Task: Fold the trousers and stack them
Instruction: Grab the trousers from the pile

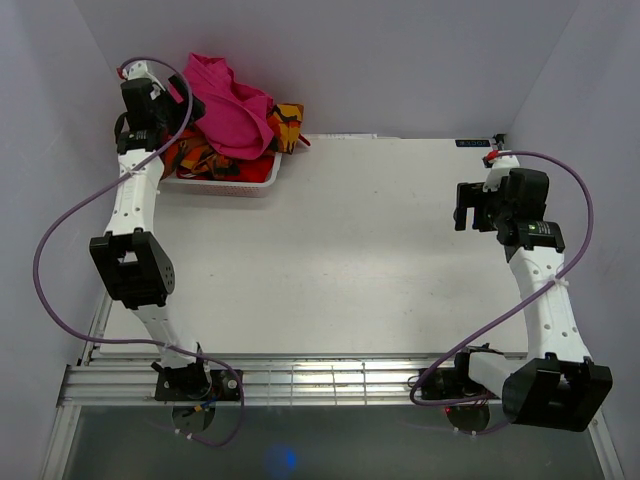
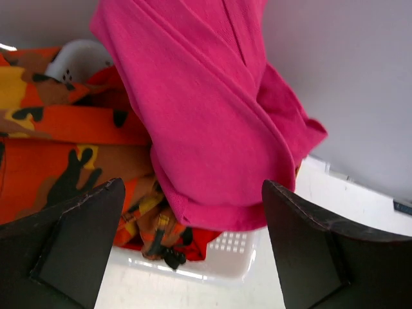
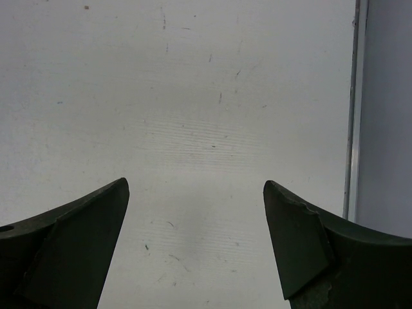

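Note:
The magenta-pink trousers (image 1: 230,105) are heaped on top of the orange camouflage trousers (image 1: 200,158) in a white basket (image 1: 262,183) at the table's far left. In the left wrist view the pink trousers (image 2: 212,116) hang over the camouflage pair (image 2: 58,148), just above the basket rim (image 2: 232,254). My left gripper (image 1: 150,100) hovers at the basket's left side, open (image 2: 193,193), with nothing between its fingers. Over bare table at the right my right gripper (image 1: 470,208) also stands open (image 3: 196,190) and holds nothing.
White walls close in the table at the back and on both sides. The table's right edge (image 3: 353,116) runs close beside my right gripper. A purple cable (image 1: 60,220) loops out from each arm. A metal rail (image 1: 330,380) crosses the near edge.

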Robot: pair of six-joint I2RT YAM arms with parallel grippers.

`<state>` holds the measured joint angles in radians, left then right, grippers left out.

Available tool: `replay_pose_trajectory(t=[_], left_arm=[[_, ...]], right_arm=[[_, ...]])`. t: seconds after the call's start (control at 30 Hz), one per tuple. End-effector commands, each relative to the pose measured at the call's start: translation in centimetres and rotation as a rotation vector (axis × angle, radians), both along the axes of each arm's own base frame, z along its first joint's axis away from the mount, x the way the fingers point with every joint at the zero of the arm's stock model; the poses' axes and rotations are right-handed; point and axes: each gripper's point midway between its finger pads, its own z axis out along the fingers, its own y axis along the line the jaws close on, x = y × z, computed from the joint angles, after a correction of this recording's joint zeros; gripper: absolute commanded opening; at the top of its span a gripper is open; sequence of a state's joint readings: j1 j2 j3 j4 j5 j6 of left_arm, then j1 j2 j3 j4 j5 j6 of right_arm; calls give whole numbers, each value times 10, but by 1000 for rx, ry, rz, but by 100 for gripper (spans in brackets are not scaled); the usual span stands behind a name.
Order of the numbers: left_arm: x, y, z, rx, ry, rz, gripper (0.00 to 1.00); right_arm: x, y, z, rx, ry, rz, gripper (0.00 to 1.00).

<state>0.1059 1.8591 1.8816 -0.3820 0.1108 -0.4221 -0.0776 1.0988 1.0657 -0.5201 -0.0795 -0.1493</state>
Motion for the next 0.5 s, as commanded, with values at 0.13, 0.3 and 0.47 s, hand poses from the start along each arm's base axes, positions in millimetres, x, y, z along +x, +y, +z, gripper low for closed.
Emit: replay_pose_trajectory(t=[0.13,0.3,0.47], left_arm=[[35,34,26,-171,-203,-6,98],[54,38,5,-288,-272,-105,98],[72,19,5,-350,-339,-271,98]], right_arm=[[14,2,16,3,-55,23,90],[15,2,11,2,-41,22,90],[19,1,6,1,-23,22,90]])
